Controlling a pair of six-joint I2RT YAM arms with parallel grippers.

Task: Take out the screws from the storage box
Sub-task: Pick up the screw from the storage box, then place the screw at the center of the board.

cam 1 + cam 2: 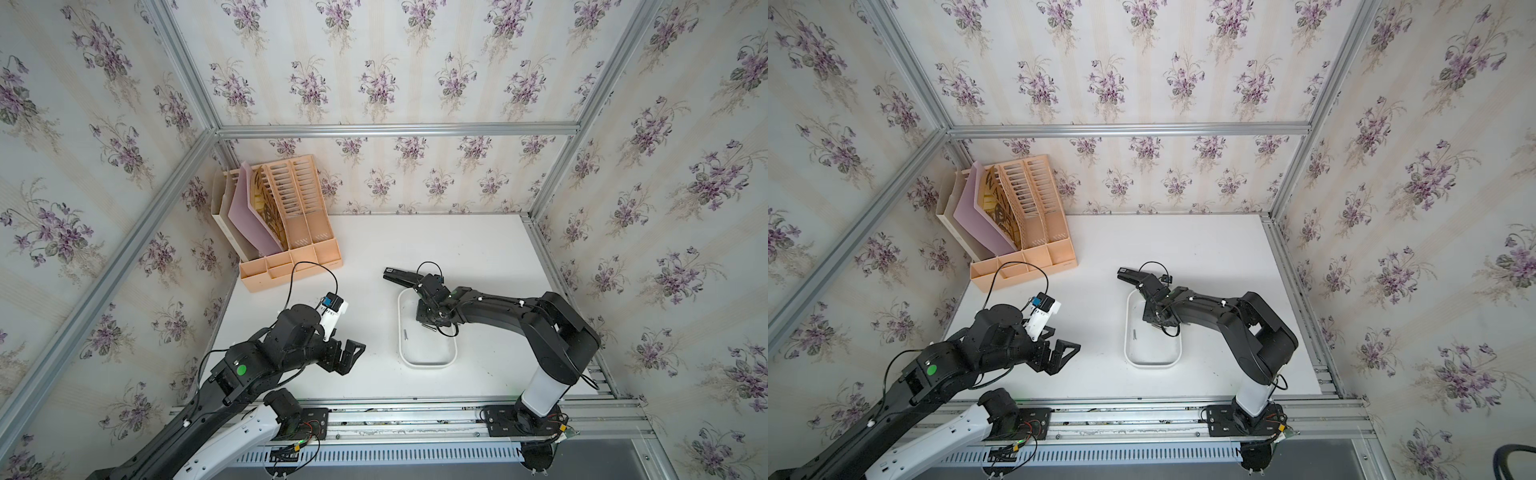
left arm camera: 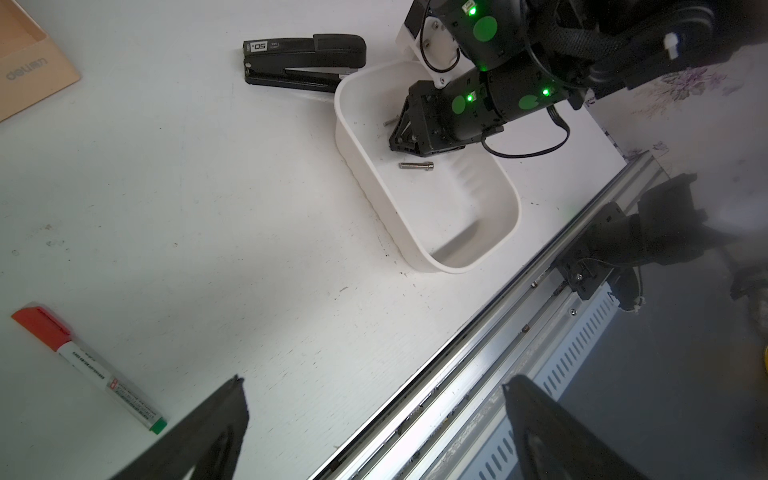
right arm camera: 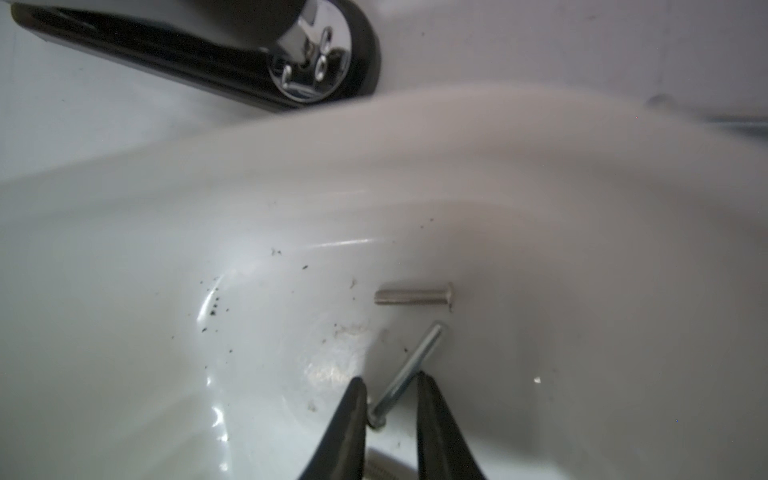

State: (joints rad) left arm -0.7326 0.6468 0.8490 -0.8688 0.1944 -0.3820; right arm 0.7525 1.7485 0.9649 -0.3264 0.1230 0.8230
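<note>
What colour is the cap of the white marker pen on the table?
Orange-red; the cap shows best in left wrist view.

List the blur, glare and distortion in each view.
Right wrist: the storage box rim is smeared out of focus, glare streaks its floor, the screws are fairly sharp. Left wrist: green lights bloom on the right arm; the left gripper looms dark and soft. Both top views: sharp, evenly lit, wide-angle lens splaying the walls.

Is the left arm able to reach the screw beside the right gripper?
Likely yes: the screw lies bare, apart from the right gripper; the open left gripper hovers beside the storage box.
</note>
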